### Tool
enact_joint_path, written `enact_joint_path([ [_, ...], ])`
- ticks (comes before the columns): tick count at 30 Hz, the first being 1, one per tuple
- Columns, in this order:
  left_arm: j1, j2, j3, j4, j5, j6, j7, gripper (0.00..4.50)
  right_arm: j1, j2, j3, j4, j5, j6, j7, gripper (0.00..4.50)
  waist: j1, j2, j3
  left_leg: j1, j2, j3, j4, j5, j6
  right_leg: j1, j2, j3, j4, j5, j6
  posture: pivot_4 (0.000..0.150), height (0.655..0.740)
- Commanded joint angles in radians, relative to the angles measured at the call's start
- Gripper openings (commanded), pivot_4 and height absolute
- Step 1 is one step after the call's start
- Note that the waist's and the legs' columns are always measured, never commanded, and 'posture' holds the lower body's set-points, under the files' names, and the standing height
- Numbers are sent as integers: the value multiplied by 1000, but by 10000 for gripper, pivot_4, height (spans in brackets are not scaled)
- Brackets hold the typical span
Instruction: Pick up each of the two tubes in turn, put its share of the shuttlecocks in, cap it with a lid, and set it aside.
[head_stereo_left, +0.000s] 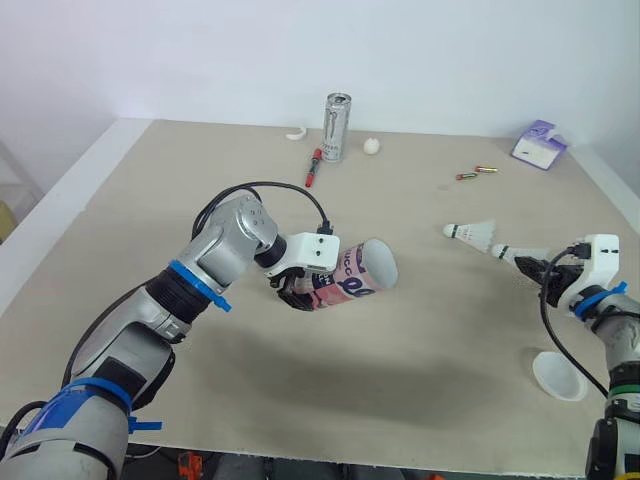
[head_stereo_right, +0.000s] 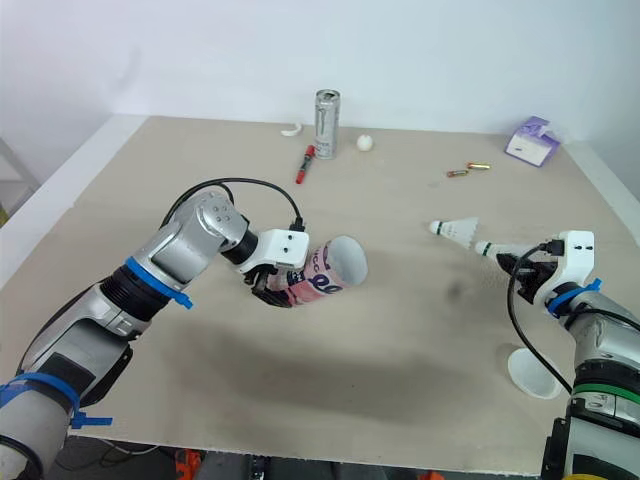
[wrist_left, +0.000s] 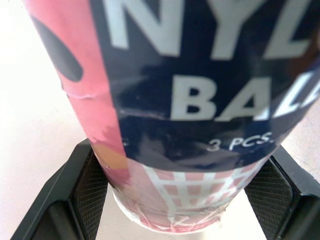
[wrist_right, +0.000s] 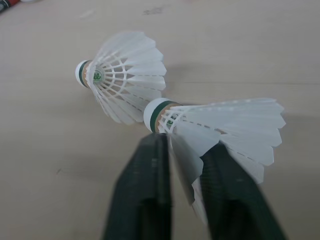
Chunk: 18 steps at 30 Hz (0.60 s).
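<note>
A test lab is indicated: bare beige table (head_stereo_left: 200, 170), blank white wall (head_stereo_left: 300, 50), stray energy-drink can (head_stereo_left: 336, 127) at 12 o'clock.

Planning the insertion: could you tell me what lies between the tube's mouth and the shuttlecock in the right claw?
Mostly bare table; a second shuttlecock lies just beyond the cork of the held shuttlecock, as the left eye view shows.

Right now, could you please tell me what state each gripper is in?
Left gripper: closed, holding the tube.
Right gripper: closed, holding a shuttlecock by its feathers.
</note>
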Motion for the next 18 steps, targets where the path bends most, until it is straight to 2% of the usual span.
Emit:
enact_joint_path([
  [1,1,5,3,-27,-7,3,-2,36340,119,-17,-75,-344,-3,-54,-73,671,0,0,0,0,0,0,0,0,0,0,0,0,0,0,0,1500,7400],
  [4,1,6,2,-21,-7,-4,-5,36340,201,-77,-87,-738,-14,-13,-78,671,2,5,0,0,0,0,-1,0,0,0,0,0,0,-1,1,1500,7400],
  [8,0,6,0,-14,-6,-10,-6,36340,216,-178,-38,-1113,164,82,79,671,0,10,0,0,-1,0,-1,0,0,0,0,1,1,-2,3,1500,7400],
  [11,1,5,-1,-12,-5,-12,-6,36340,235,-233,11,-1239,226,91,172,671,0,13,1,1,0,-1,0,0,0,0,1,1,1,-4,6,1500,7400],
  [14,1,2,-1,-8,-5,-15,-4,36340,272,-305,39,-1350,234,121,247,671,4,6,2,0,1,-5,0,0,0,1,3,-1,1,-7,1,1500,7400],
  [18,1,1,-1,-3,-4,-19,-1,36340,295,-339,25,-1388,238,143,276,671,4,4,3,-2,-2,-5,1,0,0,1,-1,0,0,-7,0,1500,7400],
])
